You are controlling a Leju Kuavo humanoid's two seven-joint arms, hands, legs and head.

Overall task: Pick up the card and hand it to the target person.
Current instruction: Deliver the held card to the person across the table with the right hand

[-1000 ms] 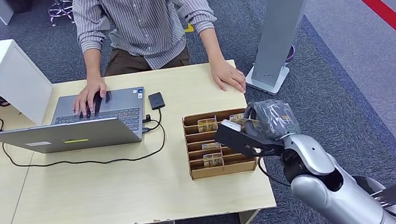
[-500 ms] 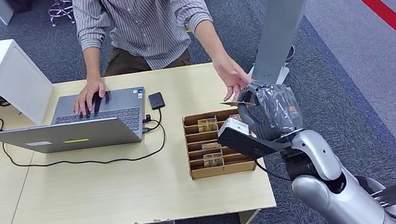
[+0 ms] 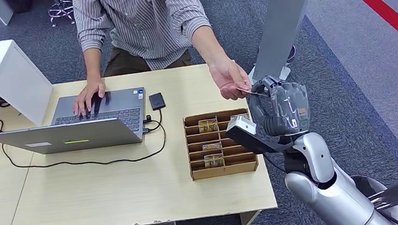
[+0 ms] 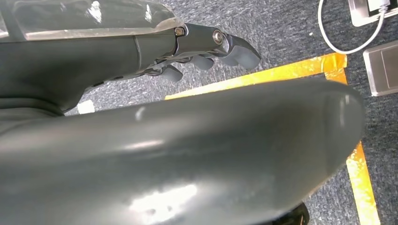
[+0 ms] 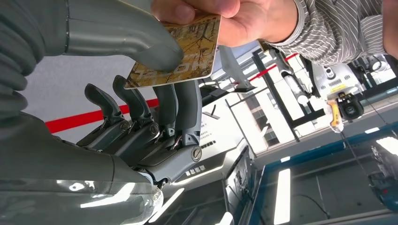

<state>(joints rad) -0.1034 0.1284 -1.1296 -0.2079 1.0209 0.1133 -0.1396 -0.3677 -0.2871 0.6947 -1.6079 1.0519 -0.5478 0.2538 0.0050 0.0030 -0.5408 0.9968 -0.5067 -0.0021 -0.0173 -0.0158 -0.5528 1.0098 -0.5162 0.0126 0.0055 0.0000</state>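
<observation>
Brown-and-gold mottled card (image 5: 180, 51) is pinched between thumb and fingers of the right hand (image 3: 278, 106) and gripped by the person's hand (image 3: 230, 77). Similar cards are held in the cardboard organizer (image 3: 223, 169) on the desk (image 3: 110, 196). Left hand (image 4: 206, 51) is seen empty, fingers spread open.

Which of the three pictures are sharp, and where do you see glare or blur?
Head view: evenly lit and sharp across the table. Left wrist view: a grey cover close to the lens is soft, with white glare patches. Right wrist view: the card is sharp, while bright ceiling lights wash out the background.
</observation>
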